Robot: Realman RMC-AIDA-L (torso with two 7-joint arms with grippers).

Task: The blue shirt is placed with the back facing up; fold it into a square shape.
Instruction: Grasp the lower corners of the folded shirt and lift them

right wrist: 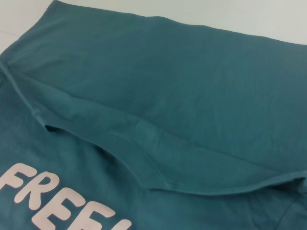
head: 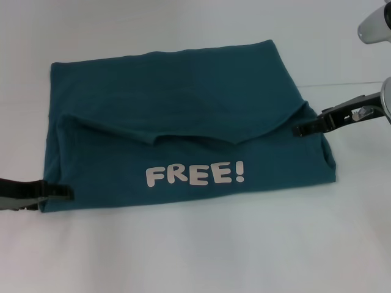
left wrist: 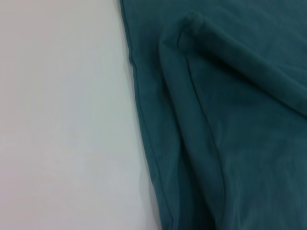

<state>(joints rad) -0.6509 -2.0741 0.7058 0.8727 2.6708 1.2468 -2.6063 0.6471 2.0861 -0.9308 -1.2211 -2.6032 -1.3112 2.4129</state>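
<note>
You had the blue shirt [head: 183, 110] lying partly folded on the white tabletop [head: 195, 256], with the left gripper [head: 64, 193] clenched at its near left corner and the right gripper [head: 300, 129] clenched at its right edge, where uneven pulling could skew the fold.

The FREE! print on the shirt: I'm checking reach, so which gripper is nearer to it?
Right, narrowly. The right gripper sits at the blue shirt's right edge, above the FREE! print. The left gripper is at the near left corner, farther off.
</note>
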